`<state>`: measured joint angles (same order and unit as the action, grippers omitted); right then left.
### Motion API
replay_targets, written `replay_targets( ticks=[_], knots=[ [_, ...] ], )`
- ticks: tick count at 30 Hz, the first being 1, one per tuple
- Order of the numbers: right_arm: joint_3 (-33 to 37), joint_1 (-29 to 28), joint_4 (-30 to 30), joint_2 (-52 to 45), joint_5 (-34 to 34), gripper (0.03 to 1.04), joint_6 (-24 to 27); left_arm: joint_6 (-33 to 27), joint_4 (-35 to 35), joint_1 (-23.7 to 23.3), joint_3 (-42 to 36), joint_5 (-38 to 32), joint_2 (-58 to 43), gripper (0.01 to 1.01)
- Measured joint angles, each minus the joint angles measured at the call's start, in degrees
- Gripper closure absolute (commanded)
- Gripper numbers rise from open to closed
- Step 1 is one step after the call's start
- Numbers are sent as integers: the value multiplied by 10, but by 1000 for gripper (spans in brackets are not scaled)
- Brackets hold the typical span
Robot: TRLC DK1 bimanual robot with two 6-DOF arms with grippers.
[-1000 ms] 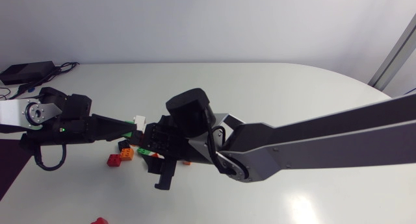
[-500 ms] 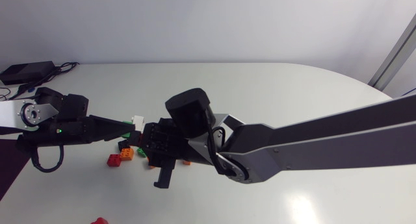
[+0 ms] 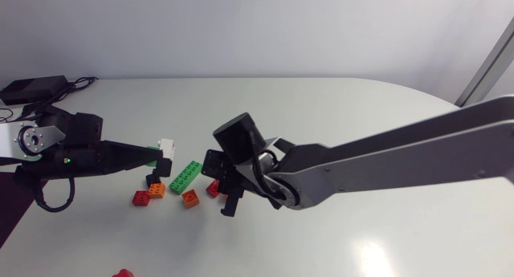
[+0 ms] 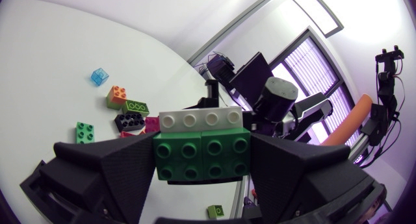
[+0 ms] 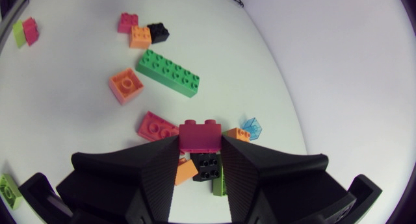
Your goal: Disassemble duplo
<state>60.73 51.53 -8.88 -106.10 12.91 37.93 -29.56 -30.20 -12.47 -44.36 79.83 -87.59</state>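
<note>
Two pincers part over the table (image 3: pixel 337 116). The left pincer (image 3: pixel 163 157) is clamped from both sides on two green bricks side by side, with a white brick (image 4: pixel 201 119) still studded to their upper faces. The right pincer (image 5: pixel 199 142) is closed narrowly on a single red brick (image 5: pixel 199 132).

The red brick is pinched only by its end faces, so it may slip and drop among the loose pieces beneath the fingers, which include a long green brick (image 5: pixel 168 73) and an orange brick (image 5: pixel 125 85). Prising off the white brick could also twist the green ones out of the left pincer's hold.

A second ago the right pincer was pressed against the left pincer's stack. It has since drawn back clear of it, uncovering the pieces below, while the left pincer has barely shifted.
</note>
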Motion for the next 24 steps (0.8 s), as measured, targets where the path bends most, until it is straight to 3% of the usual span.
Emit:
replay_targets(
  ticks=[5, 9, 12, 15, 19, 24],
  knots=[
    [14, -5, 11, -59, 20, 425, 9, -9, 0, -7, 0, 0, 0, 772],
    [14, -5, 11, -61, 21, 69, 9, -9, 0, -7, 0, 2, 0, 772],
    [13, -6, 12, -44, -2, 67, 3, -9, 0, -11, 2, 2, 6, 770],
    [9, -15, 42, 12, -129, 66, -36, -9, 0, -23, 7, 2, 15, 766],
    [10, -52, 64, 97, -341, 66, -126, -11, 0, -37, 7, 2, 18, 751],
    [26, -108, 76, 119, -546, 67, -232, -22, 0, -37, 10, 2, 26, 736]
  ],
)
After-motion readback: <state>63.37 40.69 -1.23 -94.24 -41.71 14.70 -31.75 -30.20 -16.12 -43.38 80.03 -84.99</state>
